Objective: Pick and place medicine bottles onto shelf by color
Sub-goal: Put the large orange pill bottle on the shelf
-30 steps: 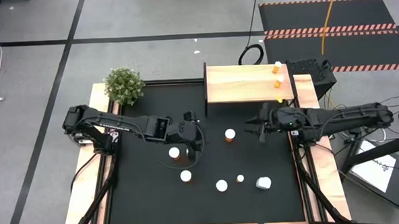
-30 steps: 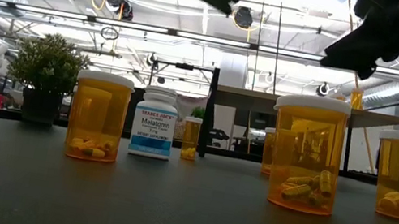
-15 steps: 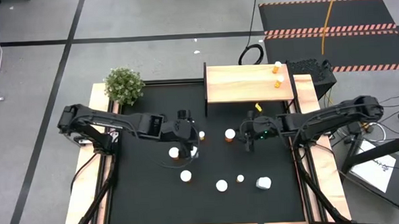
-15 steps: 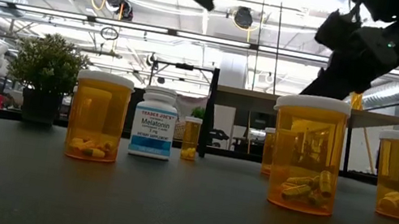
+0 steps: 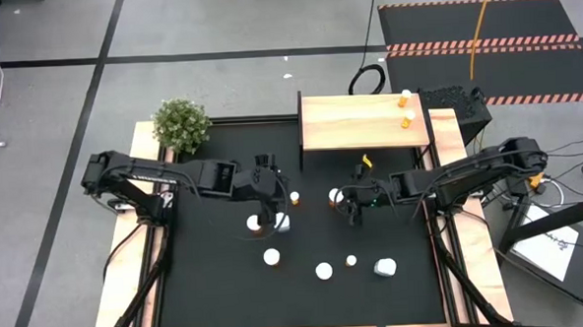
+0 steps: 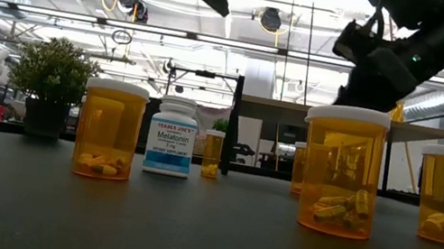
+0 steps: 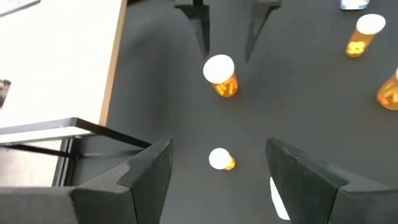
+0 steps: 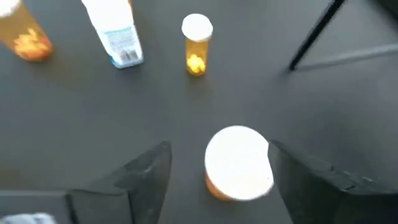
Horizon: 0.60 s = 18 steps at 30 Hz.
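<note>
Right hand [image 5: 350, 202], fingers spread, now lower beside orange bottle [image 5: 336, 197]; left hand [image 5: 269, 184] likewise spread.

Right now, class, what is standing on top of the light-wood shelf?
On the shelf, two small orange bottles stand near its right end. The rest of its top shows bare wood. From straight above, anything beneath the platform is hidden.

8 amber btls [image 5: 323, 271], 2 white btls [image 5: 385, 268]
</note>
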{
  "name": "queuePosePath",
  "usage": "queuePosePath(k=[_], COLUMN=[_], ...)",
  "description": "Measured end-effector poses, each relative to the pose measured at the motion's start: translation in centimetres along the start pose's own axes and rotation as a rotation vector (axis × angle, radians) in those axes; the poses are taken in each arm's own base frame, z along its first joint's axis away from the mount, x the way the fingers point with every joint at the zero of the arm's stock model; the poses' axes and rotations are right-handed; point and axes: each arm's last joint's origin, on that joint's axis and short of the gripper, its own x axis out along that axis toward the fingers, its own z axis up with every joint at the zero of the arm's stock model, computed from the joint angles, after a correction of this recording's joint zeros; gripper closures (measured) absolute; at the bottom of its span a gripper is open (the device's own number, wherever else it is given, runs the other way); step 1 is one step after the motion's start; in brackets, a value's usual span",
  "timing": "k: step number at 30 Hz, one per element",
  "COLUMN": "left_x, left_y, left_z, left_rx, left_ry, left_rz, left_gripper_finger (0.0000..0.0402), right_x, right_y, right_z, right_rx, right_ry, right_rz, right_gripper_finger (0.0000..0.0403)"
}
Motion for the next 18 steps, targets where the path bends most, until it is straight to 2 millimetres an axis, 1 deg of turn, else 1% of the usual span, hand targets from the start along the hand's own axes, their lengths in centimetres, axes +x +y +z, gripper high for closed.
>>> queuePosePath(k=[3,7,10,18], left_x=[0.1,0.1,0.1,0.1], left_y=[0.3,0.4,0.4,0.4], left_z=[0.0,0.1,0.2,0.3], left_rx=[-0.024,-0.03,-0.034,-0.038], left_ry=[0.0,-0.01,-0.024,-0.034], left_rz=[0.007,0.01,0.011,0.004], left_gripper_finger=[0.0147,0.0147,0.0147,0.0147], right_x=[0.2,0.7,1.2,2.1], right_y=[0.0,0.0,0.1,-0.3], right_z=[0.0,-0.2,-0.3,-0.6], right_rx=[-0.002,-0.01,-0.01,-0.001], right_ry=[-0.004,0.001,0.01,0.035], right_rz=[-0.031,-0.044,-0.024,-0.046], right_gripper_finger=[0.0112,0.0097,0.0095,0.0097])
